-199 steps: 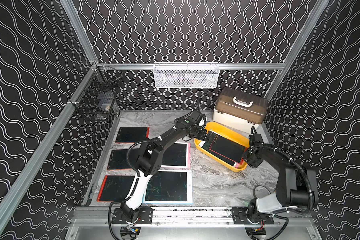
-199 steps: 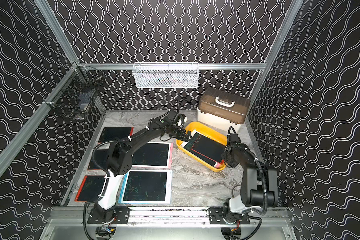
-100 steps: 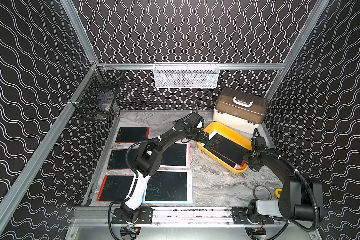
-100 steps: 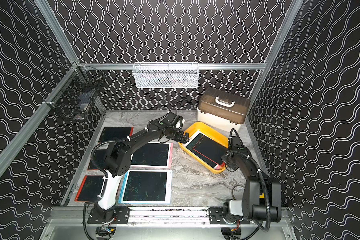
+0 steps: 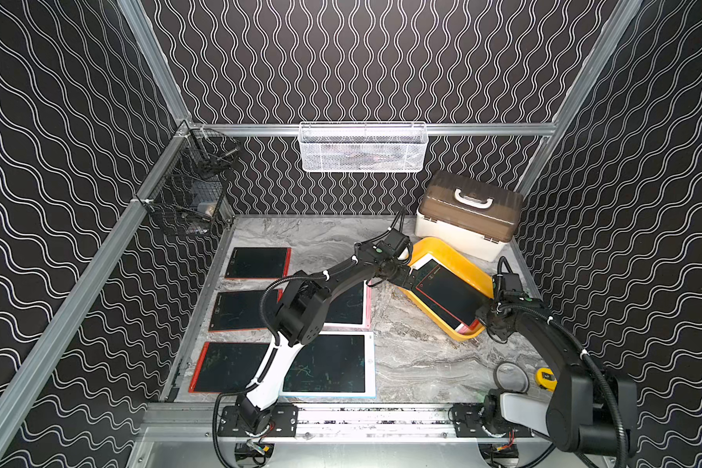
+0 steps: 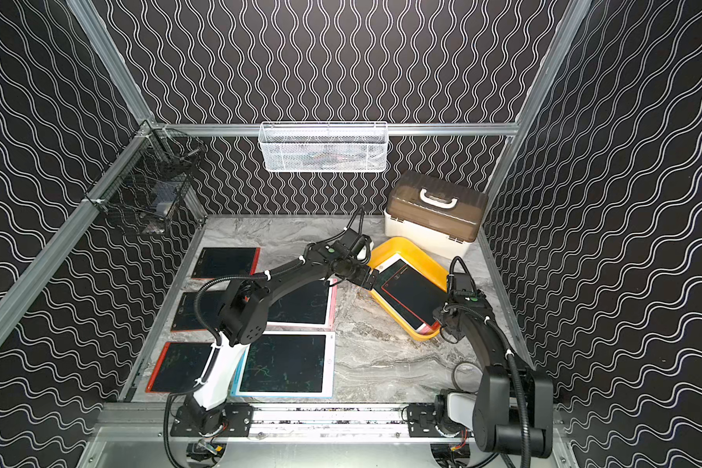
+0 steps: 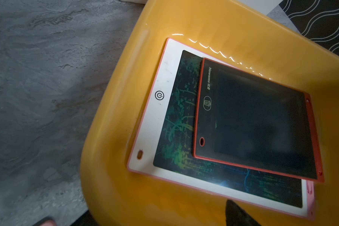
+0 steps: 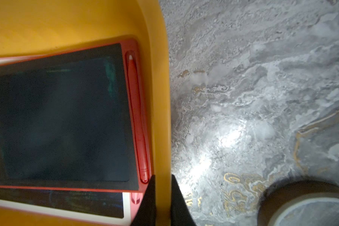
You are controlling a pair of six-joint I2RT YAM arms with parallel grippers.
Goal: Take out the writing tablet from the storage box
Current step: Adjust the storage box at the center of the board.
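Note:
The yellow storage box point(image 5: 469, 259) point(image 6: 418, 253) sits at the table's right, in front of the cream case. Two writing tablets lie inside it. A red-framed one point(image 5: 448, 293) point(image 7: 258, 121) point(image 8: 63, 117), with a red stylus in its edge, rests on a larger white one with a pink edge point(image 7: 164, 117) point(image 8: 67, 207). My right gripper point(image 5: 485, 320) point(image 8: 162, 187) is shut on the box's near rim point(image 8: 160, 97), one finger inside and one outside. My left gripper point(image 5: 408, 279) point(image 6: 367, 277) stands open at the box's left rim, and only one dark fingertip point(image 7: 236, 214) shows over the yellow wall.
A cream case with a brown lid point(image 5: 469, 214) stands just behind the box. Several more tablets point(image 5: 329, 362) lie flat on the left half of the marble table. A tape roll point(image 5: 511, 377) point(image 8: 309, 205) and a yellow tape measure point(image 5: 546, 379) lie front right. Wire baskets point(image 5: 363, 148) hang on the walls.
My right gripper's jaws have closed onto the box's near rim, and that arm's elbow has sunk toward the front right. The left gripper has stayed open beside the box.

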